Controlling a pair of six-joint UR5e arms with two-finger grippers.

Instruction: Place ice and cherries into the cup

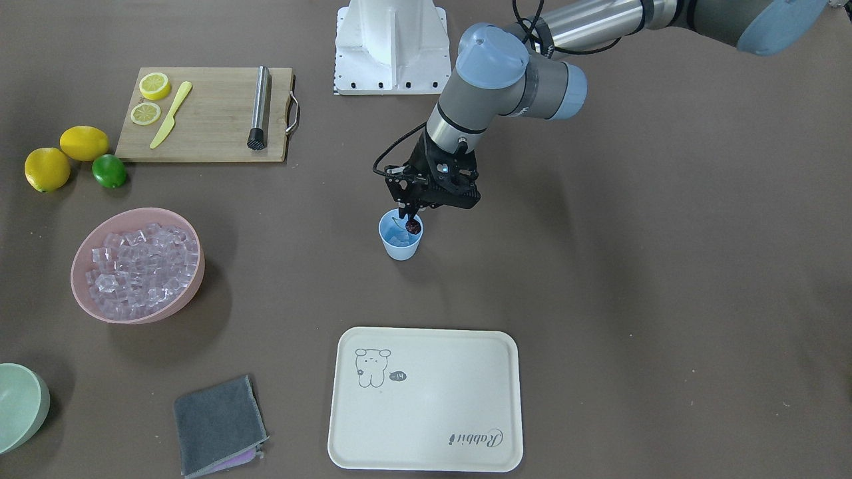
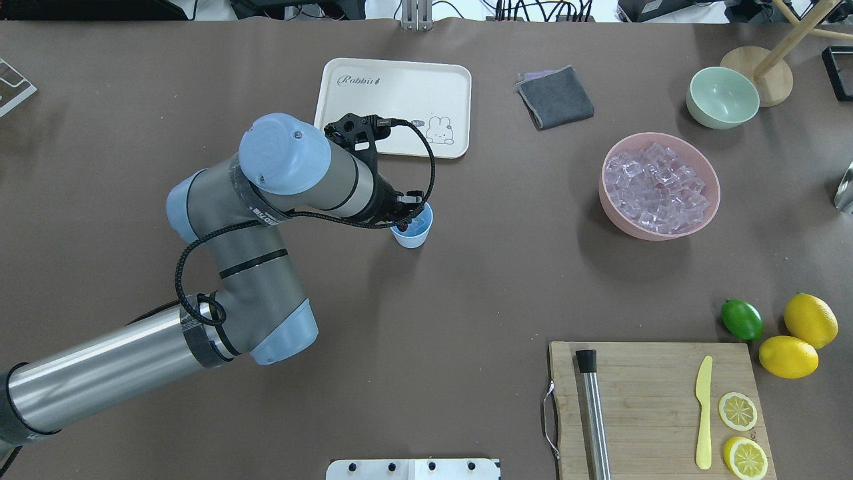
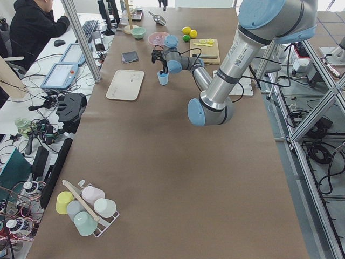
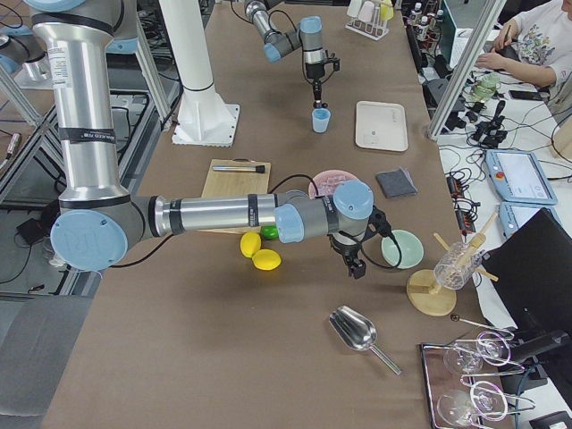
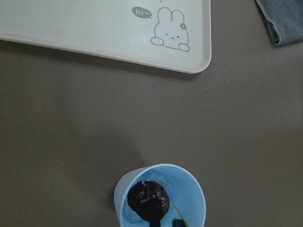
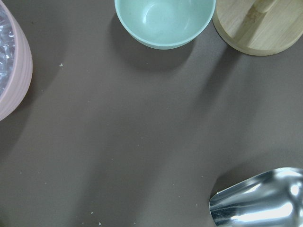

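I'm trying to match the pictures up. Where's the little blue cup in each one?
Front-facing: cup in the middle.
Overhead: middle too.
Exterior left: top middle.
Exterior right: top middle.
Left wrist: bottom edge.
Right wrist: not there.
Landmark: the cream tray sits near it.

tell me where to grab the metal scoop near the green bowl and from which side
Grip the metal scoop by its thin handle, from straight above, jaws across its width. It lies flat on the table, open side up, with the handle sticking out free behind the bowl part. That part looks too wide and curved to pinch.
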